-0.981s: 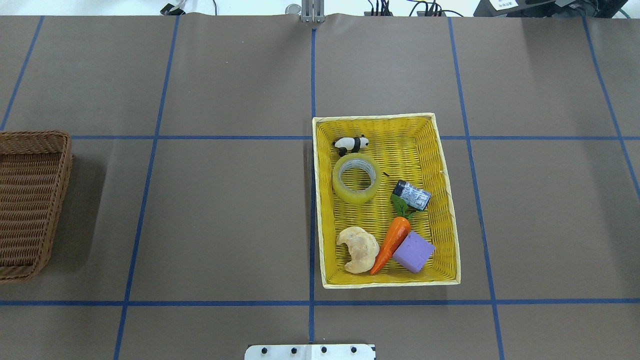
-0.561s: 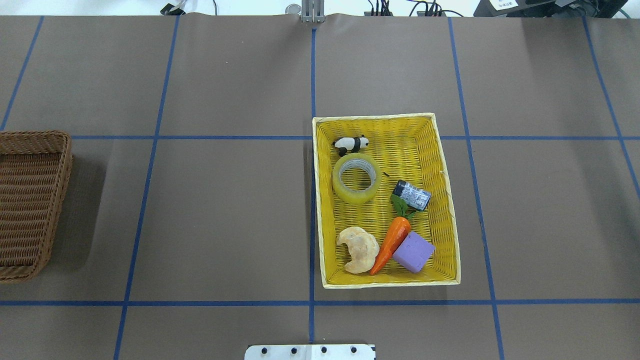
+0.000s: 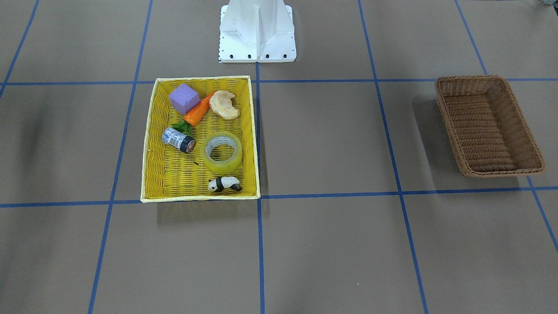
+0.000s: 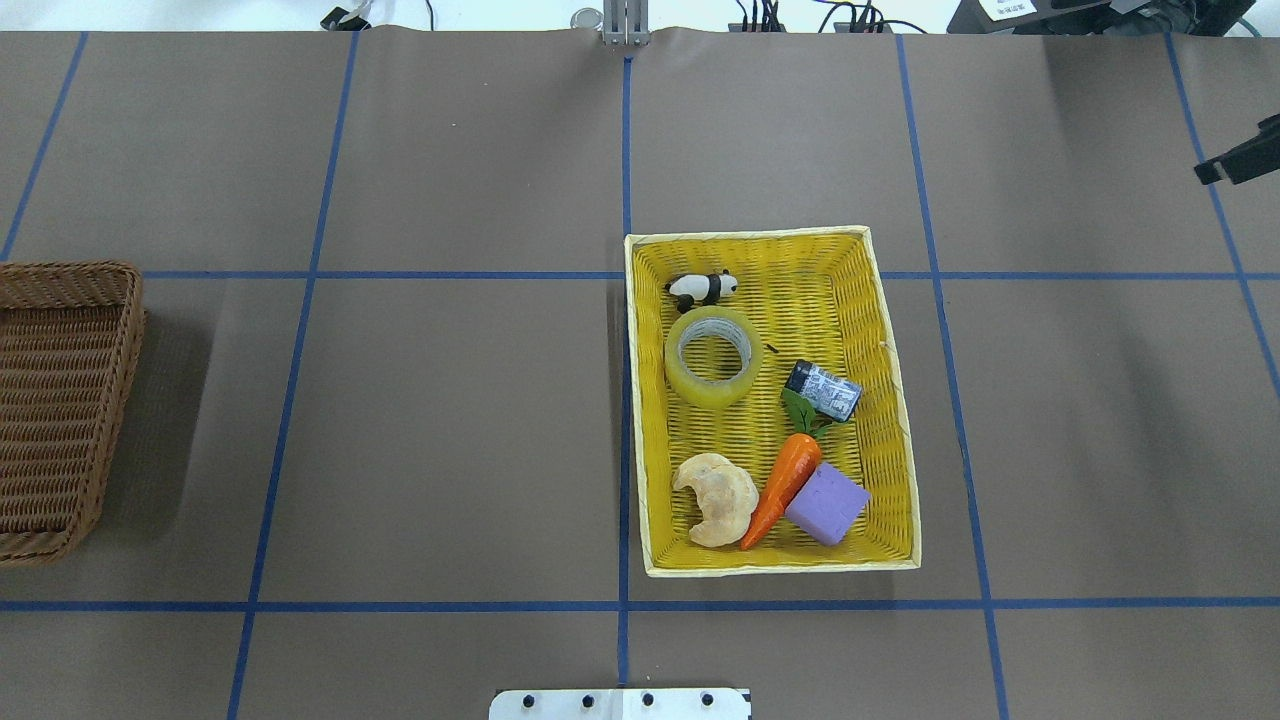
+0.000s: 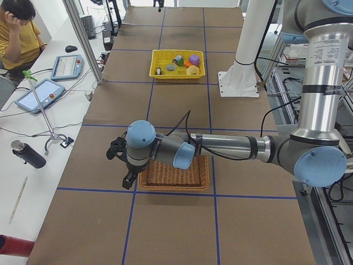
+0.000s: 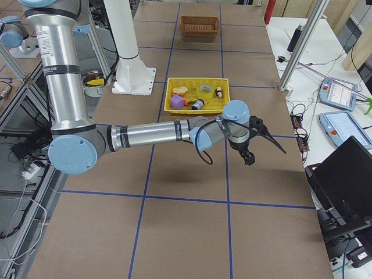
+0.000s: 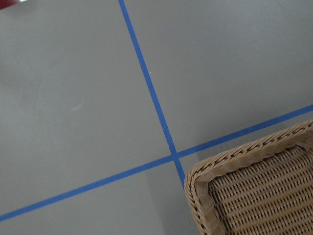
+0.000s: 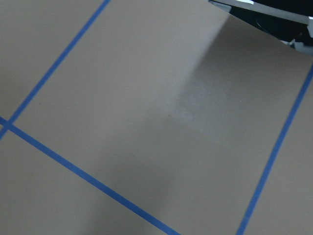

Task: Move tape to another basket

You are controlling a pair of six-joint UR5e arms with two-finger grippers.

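Note:
The tape (image 4: pixel 706 392), a yellowish roll with a white core, lies flat in the yellow basket (image 4: pixel 750 233); it also shows in the front view (image 3: pixel 222 165). The brown wicker basket (image 4: pixel 70 272) stands empty at the table's left end (image 3: pixel 471 79) and its corner shows in the left wrist view (image 7: pixel 254 196). My left gripper (image 5: pixel 122 165) hovers by that basket's far side; I cannot tell its state. A dark part of my right gripper (image 4: pixel 1240 160) shows at the overhead view's right edge, well right of the yellow basket (image 6: pixel 264 152); I cannot tell its state.
The yellow basket also holds a panda figure (image 4: pixel 703 288), a dark-capped jar (image 4: pixel 823 390), a carrot (image 4: pixel 785 485), a purple block (image 4: pixel 827 503) and a bread piece (image 4: pixel 715 497). The robot base (image 3: pixel 257 30) stands at the near edge. An operator (image 5: pixel 19 33) sits beside the table.
A dark part of my right gripper has come into the overhead view at its right edge. The tape and both baskets have not moved.

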